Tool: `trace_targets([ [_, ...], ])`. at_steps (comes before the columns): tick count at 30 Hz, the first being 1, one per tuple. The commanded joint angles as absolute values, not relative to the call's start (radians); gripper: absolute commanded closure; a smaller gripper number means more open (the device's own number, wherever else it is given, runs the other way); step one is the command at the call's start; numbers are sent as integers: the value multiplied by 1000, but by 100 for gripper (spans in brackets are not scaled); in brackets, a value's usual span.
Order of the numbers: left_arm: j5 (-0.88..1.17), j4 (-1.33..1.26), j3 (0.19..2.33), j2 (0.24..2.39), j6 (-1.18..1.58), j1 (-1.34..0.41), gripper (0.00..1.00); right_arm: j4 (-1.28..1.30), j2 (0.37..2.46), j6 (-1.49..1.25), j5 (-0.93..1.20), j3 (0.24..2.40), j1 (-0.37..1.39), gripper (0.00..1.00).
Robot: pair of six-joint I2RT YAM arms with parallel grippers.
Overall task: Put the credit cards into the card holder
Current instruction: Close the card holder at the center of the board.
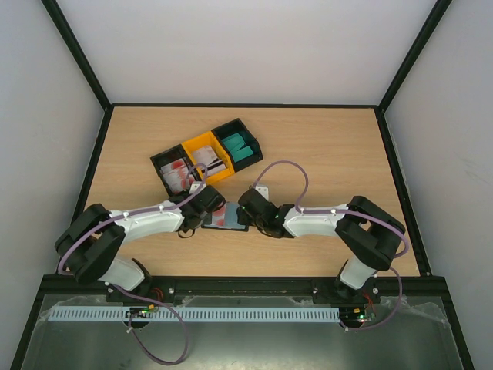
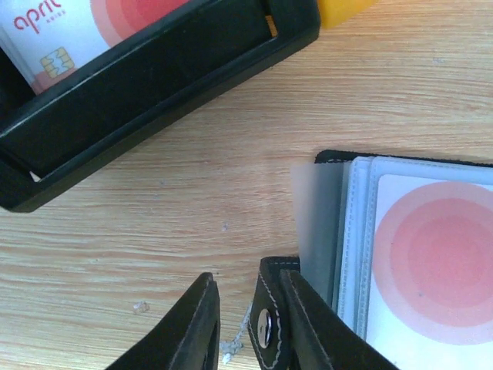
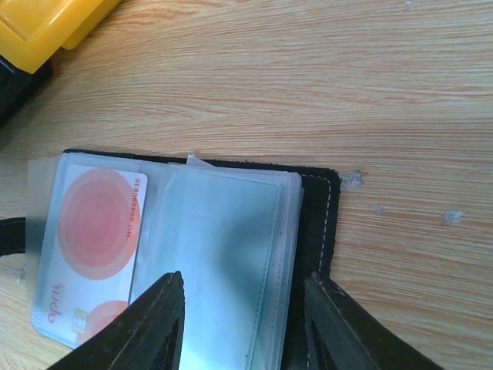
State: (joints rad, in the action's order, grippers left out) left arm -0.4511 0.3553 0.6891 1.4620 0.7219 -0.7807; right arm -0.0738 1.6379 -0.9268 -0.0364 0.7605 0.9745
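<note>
Card holder (image 3: 314, 223) open beside black bin (image 2: 154, 100), left fingers (image 2: 192, 331) astride snap tab (image 2: 267, 327), grip unclear, right fingers (image 3: 150, 324) spread, empty

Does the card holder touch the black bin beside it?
Apart. The left wrist view shows a strip of bare table between the holder and the bin.

1. Top view: bright, even, diffuse light; white walls (image 1: 46, 116) near washed out. Soft short shadows under both arms (image 1: 146, 220) on the tabletop (image 1: 323, 146).
2. Left wrist view: wood grain sharp mid-frame; black bin (image 2: 154, 92) at upper left slightly soft; clear sleeve (image 2: 320, 223) at centre right hazy.
3. Right wrist view: card holder (image 3: 317, 208) pockets milky, faint sheen; right tool (image 3: 243, 324) at bottom edge dark, out of focus.
</note>
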Motion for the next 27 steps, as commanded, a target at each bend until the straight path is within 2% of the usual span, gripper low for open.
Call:
trace_targets([
  [1,-494,352,712,1465,714,-784,80,-85,1621,-935,-61,742,965,57],
  [3,-510,356,721,1457,709,-784,84,-87,1612,-941,-65,733,963,57],
  [6,-518,355,730,1434,694,-783,97,-92,1594,-946,-75,717,952,57],
  [12,-506,401,764,1344,679,-784,97,-74,1551,-959,-90,680,918,57],
  [18,-388,379,785,1247,624,-780,97,-41,1587,-947,-67,683,887,59],
  [23,-244,324,795,1233,591,-778,97,-37,1622,-939,-35,677,883,71],
  [27,-132,274,796,1243,575,-778,97,-25,1647,-914,-14,679,883,74],
])
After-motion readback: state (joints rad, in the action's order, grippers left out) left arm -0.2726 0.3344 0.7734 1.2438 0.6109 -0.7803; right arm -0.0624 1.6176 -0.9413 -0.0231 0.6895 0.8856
